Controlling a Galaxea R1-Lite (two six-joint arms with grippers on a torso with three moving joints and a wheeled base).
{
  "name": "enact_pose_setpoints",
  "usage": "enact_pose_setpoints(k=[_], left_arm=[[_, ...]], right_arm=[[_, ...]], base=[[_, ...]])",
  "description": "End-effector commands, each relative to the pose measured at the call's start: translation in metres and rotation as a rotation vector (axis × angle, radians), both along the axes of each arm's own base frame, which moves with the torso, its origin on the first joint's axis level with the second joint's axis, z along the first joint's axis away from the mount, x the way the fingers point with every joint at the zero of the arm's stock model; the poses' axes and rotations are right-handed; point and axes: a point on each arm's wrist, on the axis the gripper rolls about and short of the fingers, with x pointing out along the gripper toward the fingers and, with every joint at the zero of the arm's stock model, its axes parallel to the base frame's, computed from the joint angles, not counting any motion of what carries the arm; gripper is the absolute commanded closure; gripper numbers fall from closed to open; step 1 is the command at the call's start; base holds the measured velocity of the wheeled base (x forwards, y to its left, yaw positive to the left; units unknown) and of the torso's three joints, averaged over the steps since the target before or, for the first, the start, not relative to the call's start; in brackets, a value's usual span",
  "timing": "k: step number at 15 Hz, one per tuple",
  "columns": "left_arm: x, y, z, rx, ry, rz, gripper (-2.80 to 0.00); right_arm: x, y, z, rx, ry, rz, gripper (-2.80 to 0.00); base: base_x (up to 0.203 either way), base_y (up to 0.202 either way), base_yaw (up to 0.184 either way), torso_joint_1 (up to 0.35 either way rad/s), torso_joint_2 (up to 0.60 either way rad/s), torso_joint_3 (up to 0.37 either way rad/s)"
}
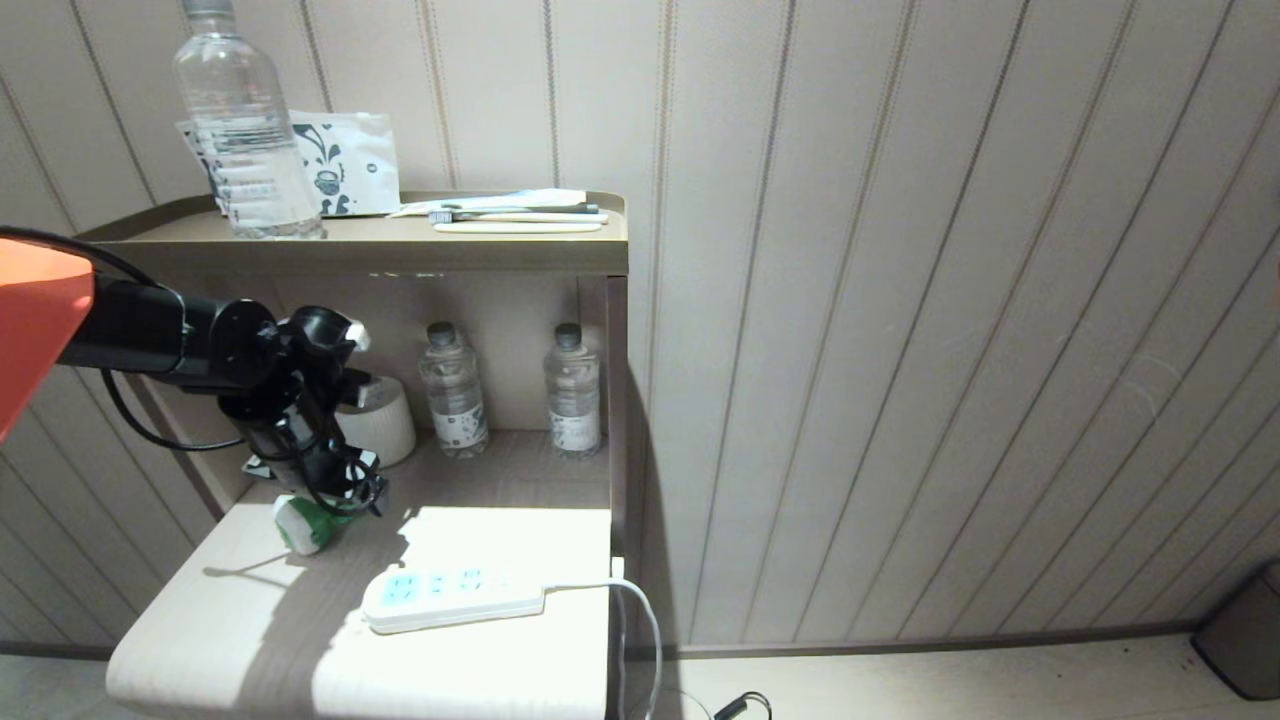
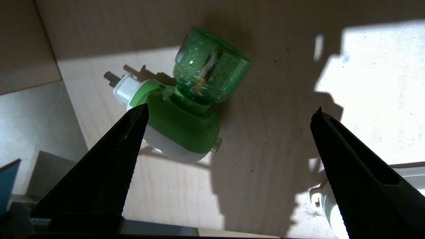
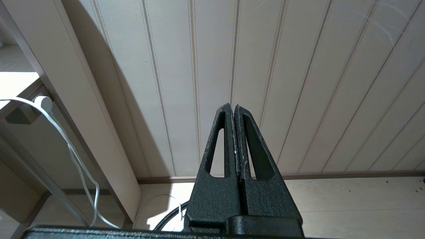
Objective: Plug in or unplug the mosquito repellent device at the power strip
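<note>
Left pincer [image 2: 229,111] angled down, spread wide above mosquito repellent device [image 2: 186,109] lying unplugged, right pincer [image 3: 234,108] closed.

We see a hard bright patch overexposing the pale wooden lower shelf [image 1: 500,540] and the long flat white power strip [image 1: 455,597]; the black left arm [image 1: 250,370] casts sharp dark shadows; panelled walls stay evenly, softly lit.

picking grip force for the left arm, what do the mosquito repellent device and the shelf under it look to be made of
Mosquito repellent device: head looks like smooth, glossy hard plastic in white and green; its bottle is translucent green plastic with highlights and liquid showing through; the prongs look like dull metal. Shelf: pale matte wood-grain surface, probably laminate.
</note>
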Motion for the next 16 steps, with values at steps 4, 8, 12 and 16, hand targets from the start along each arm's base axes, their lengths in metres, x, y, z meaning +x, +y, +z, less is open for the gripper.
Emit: enact_pose_setpoints(k=[4, 8, 12, 16], left_arm=[[0.011, -0.005, -0.019, 0.025, 0.047, -0.059, -2.80], [0.020, -0.006, -0.023, 0.042, 0.048, -0.111, -2.80], [0.027, 0.001, -0.018, 0.047, 0.031, -0.132, -2.80], [0.026, 0.013, -0.013, -0.005, 0.028, -0.179, -2.80]], right_arm=[[0.000, 0.000, 0.000, 0.000, 0.001, 0.000, 0.00], [0.000, 0.000, 0.000, 0.000, 0.000, 0.000, 0.00], [0.000, 0.000, 0.000, 0.000, 0.000, 0.000, 0.00], [0.000, 0.000, 0.000, 0.000, 0.001, 0.000, 0.00]], base=[[0.000, 0.000, 0.000, 0.000, 0.00, 0.000], [0.000, 0.000, 0.000, 0.000, 0.00, 0.000], [0.000, 0.000, 0.000, 0.000, 0.00, 0.000], [0.000, 0.000, 0.000, 0.000, 0.00, 0.000]])
